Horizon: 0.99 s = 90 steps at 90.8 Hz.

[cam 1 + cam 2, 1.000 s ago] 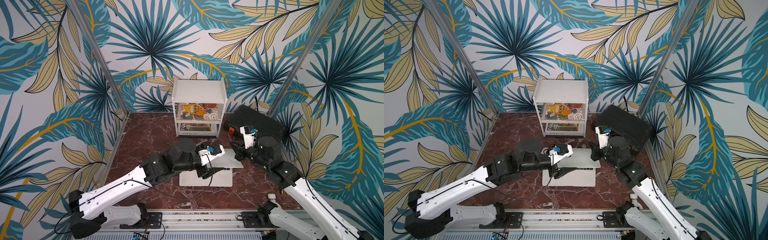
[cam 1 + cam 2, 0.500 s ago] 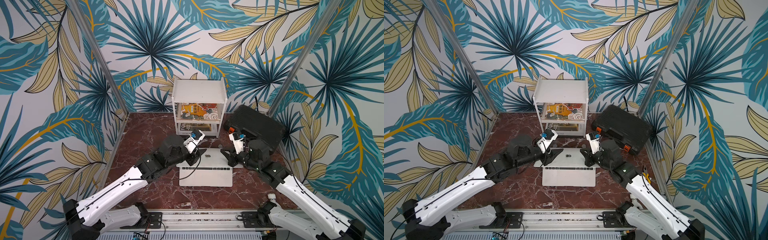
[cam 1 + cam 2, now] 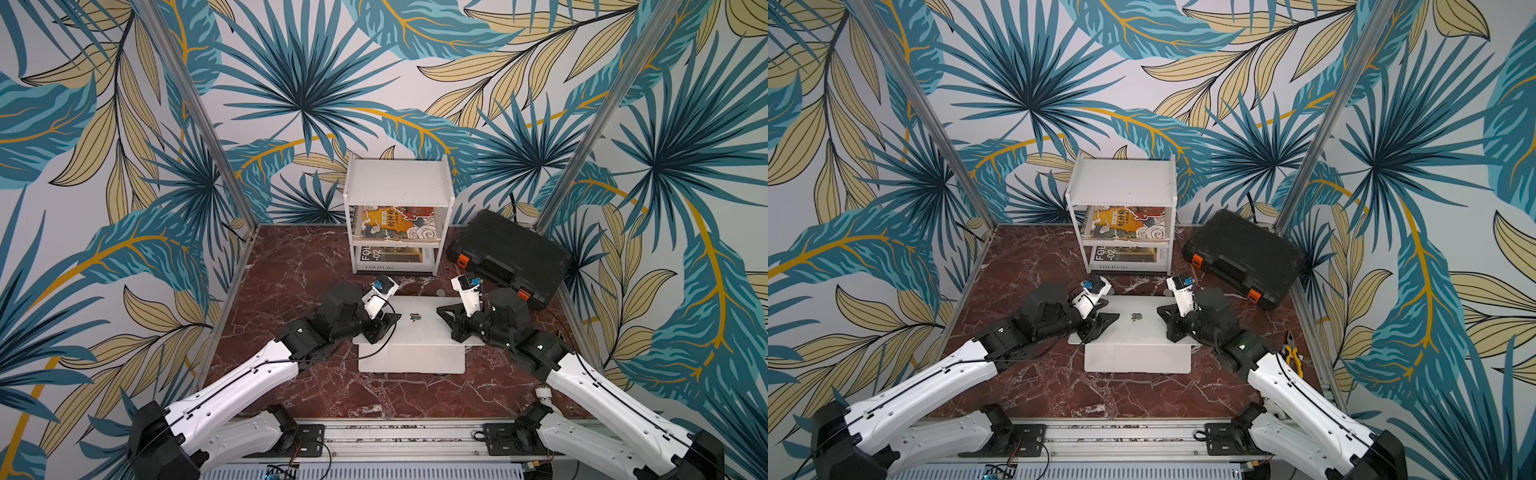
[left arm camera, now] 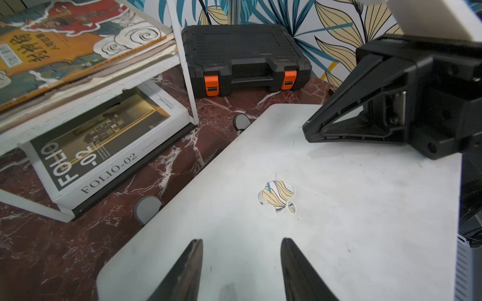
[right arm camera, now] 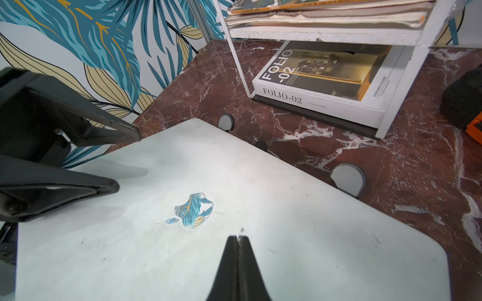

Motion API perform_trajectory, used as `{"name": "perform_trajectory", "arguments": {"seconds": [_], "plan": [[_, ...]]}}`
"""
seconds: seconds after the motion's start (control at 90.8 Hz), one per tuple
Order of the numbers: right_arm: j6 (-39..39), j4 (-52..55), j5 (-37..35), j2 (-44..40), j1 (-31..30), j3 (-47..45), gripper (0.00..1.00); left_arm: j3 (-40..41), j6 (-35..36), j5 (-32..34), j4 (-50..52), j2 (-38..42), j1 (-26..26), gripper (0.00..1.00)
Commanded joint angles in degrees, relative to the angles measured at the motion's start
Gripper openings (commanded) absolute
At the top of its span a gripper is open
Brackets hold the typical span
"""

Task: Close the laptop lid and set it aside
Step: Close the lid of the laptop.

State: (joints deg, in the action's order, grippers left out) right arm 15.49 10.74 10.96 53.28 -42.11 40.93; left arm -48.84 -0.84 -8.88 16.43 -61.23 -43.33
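Above the middle of the red-brown veined marble tabletop, the left gripper hovers, jaws parted and empty, over the thin silver laptop lid. The right gripper, pinched shut, appears to touch it. Half a second ago the lid stood steeper; now it leans lower over the silver-grey laptop. Keys and screen are hidden, and whether lid meets base is unclear. A white shelf unit stands at the tabletop's back edge, with leaf-patterned walls around.
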Motion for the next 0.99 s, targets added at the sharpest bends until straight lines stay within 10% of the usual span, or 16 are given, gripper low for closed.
{"name": "perform_trajectory", "arguments": {"seconds": [0.0,0.98], "plan": [[-0.06,-2.11,-1.13,0.33,-0.5,-2.34,0.0,1.48,-0.3,-1.03,-3.46,1.11,0.17,0.53],[1.64,-15.18,-7.93,5.08,-0.57,-14.16,0.0,18.79,-3.7,4.33,-16.36,1.51,0.02,0.55]]}}
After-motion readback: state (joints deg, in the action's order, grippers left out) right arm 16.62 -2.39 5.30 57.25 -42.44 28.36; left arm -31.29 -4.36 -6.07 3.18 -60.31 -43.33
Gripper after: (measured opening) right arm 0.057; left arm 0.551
